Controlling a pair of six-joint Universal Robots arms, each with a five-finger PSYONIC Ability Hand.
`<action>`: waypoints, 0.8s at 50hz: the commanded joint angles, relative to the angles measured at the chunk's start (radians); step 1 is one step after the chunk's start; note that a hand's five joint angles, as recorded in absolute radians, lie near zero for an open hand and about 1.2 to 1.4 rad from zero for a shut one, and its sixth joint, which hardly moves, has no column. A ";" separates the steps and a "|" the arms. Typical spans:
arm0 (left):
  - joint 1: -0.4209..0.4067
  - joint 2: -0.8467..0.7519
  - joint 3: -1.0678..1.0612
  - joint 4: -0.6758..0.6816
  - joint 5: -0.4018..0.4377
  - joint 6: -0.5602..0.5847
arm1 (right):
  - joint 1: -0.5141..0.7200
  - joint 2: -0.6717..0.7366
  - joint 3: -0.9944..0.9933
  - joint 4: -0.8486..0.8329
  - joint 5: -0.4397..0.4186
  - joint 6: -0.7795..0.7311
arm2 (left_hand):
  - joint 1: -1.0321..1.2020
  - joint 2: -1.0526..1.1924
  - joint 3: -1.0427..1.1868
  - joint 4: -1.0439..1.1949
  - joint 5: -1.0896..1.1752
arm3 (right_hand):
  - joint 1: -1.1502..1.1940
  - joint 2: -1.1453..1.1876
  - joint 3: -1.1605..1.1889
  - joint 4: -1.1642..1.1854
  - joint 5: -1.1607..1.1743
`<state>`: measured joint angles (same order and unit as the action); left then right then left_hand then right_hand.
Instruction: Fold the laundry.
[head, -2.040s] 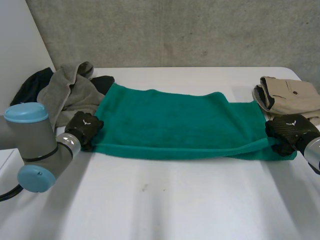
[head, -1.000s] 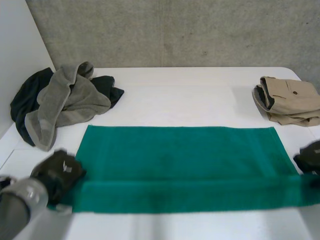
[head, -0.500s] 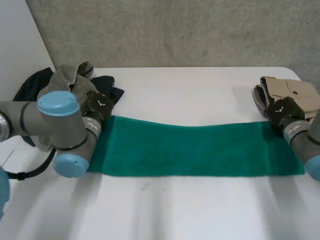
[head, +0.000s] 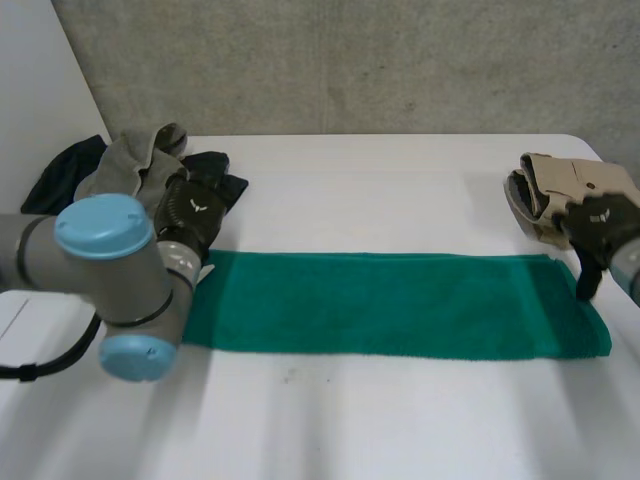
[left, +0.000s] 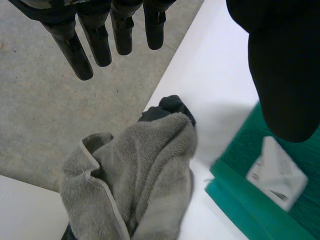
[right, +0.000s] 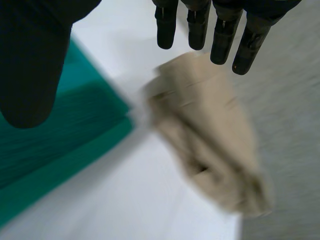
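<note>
A green towel (head: 390, 303) lies folded into a long flat strip across the middle of the white table (head: 380, 420). My left hand (head: 192, 215) hovers open just past the towel's far left corner, fingers (left: 95, 40) straight and holding nothing; that corner with its white label (left: 276, 172) lies under the thumb. My right hand (head: 598, 226) is open above the towel's far right corner (right: 60, 145), fingers (right: 200, 25) straight and empty.
A heap of grey and dark laundry (head: 120, 180) sits at the back left, a grey towel (left: 135, 175) on top. Folded beige trousers (head: 565, 190) lie at the back right, close to my right hand. The table's near half is bare.
Both hands carried the towel's near edge back over it, halving it into a strip. They have now let go, opened and lifted off the far corners.
</note>
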<state>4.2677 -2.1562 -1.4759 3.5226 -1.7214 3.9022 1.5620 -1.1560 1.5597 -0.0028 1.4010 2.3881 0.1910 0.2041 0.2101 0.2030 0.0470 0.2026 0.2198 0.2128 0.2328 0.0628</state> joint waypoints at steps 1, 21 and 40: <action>0.000 0.084 -0.152 0.009 0.006 -0.003 | -0.108 -0.062 0.160 0.084 -0.138 0.006 | -0.016 -0.030 -0.036 -0.028 -0.047 | 0.091 0.073 0.080 0.060 0.056; 0.001 0.087 -0.182 0.013 0.005 -0.003 | -0.160 0.053 0.200 -0.117 -0.168 -0.009 | -0.016 -0.030 -0.036 -0.028 -0.047 | 1.194 1.176 1.183 1.163 1.159; 0.003 0.179 -0.261 0.012 0.006 -0.004 | -0.415 -0.010 0.129 -0.137 -0.155 -0.259 | -0.016 -0.030 -0.036 -0.028 -0.047 | 1.194 1.176 1.183 1.163 1.159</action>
<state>4.2691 -2.0176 -1.7085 3.5348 -1.7153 3.8982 1.1921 -1.1596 1.7302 -0.1392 1.2392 2.2303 0.1910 0.2041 0.2101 0.2030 0.0470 0.9761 1.1754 1.1823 1.1878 0.9727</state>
